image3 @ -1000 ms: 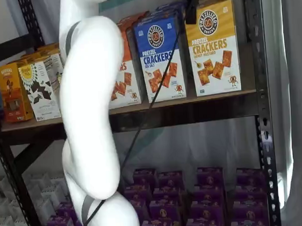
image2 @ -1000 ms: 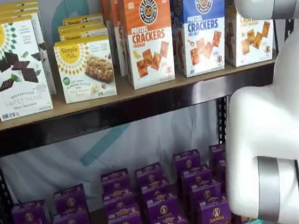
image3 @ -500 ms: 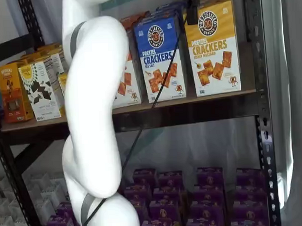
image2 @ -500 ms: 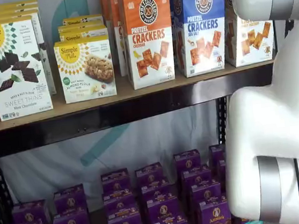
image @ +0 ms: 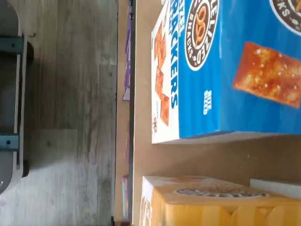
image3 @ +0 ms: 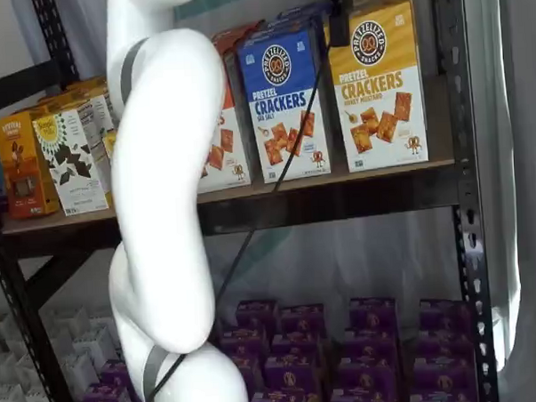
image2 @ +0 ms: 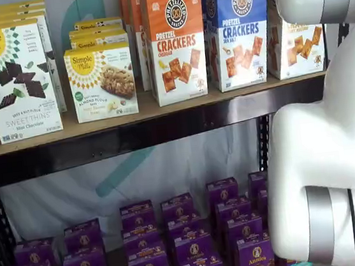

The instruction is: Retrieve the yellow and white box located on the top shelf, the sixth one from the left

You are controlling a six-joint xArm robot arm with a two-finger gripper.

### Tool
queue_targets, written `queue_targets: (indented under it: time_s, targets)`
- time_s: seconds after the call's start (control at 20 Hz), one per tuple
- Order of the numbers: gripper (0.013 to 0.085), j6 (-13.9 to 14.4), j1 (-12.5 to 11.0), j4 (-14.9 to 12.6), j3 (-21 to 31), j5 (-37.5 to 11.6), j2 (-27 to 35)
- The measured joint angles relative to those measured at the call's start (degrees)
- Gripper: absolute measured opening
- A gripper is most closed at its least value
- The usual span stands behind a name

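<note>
The yellow and white box stands at the right end of the top shelf, next to a blue-topped box. In a shelf view the arm hides part of it. The wrist view shows its yellow top beside the blue box. My gripper shows only as black fingers hanging from the upper edge, with a cable, just in front of the yellow box's upper left corner. No gap or grip shows.
An orange-topped cracker box and Simple Mills boxes fill the rest of the shelf. Purple boxes sit on the lower level. My white arm stands before the shelf. A black upright is just right of the yellow box.
The white arm links have shifted slightly, covering a little more of the yellow box in a shelf view. The black fingers stay at the yellow box's upper left corner.
</note>
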Motion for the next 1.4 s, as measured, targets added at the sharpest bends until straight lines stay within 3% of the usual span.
queue_targets:
  time_s: [0.9,1.1,1.4]
  targets:
    - [0.0850,-1.0,0.0,-1.2,4.1,-2.9,-1.9]
    - [0.0730,-0.9,0.0,-1.0,3.9,-2.9,-1.8]
    - [0.0730,-0.9,0.1,-1.1,4.1,-3.2,-1.7]
